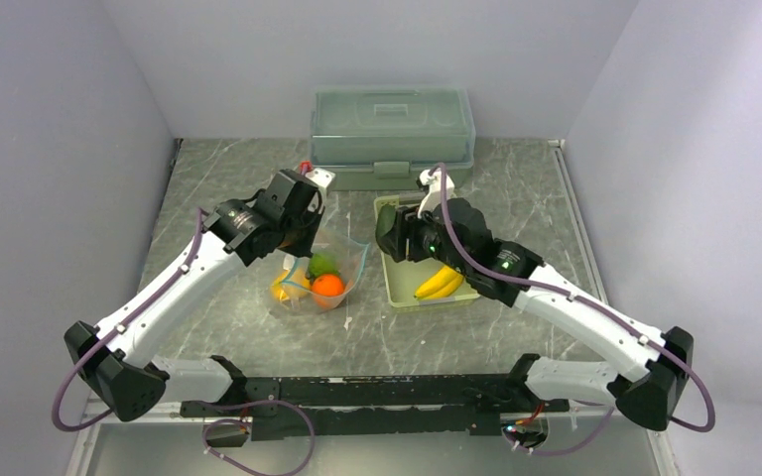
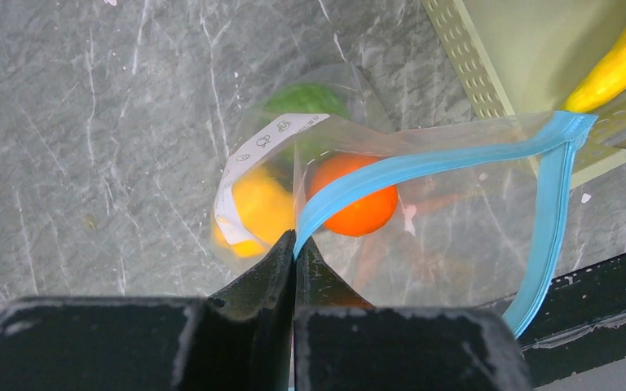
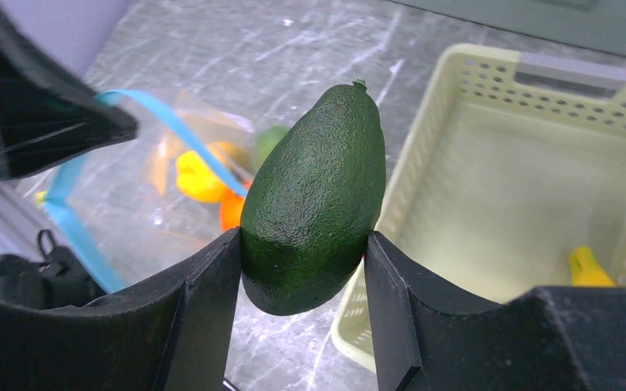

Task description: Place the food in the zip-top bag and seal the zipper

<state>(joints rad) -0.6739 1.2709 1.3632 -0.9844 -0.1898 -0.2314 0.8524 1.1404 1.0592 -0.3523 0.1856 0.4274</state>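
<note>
The avocado is clamped in the right gripper beside the basket; the zip-top bag's zipper is pinched by the left gripper left of the table's middle.

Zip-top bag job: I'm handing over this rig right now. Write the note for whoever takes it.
Grippers: left gripper is shut on the zipper, holding the zip-top bag mouth open. The right gripper is shut on the avocado, lifted by the basket edge on the bag's side.
Done: orange ball, yellow pepper and light green fruit are in the bag.
Left: drop in the avocado, fetch the bananas from the basket, seal the zipper.
</note>
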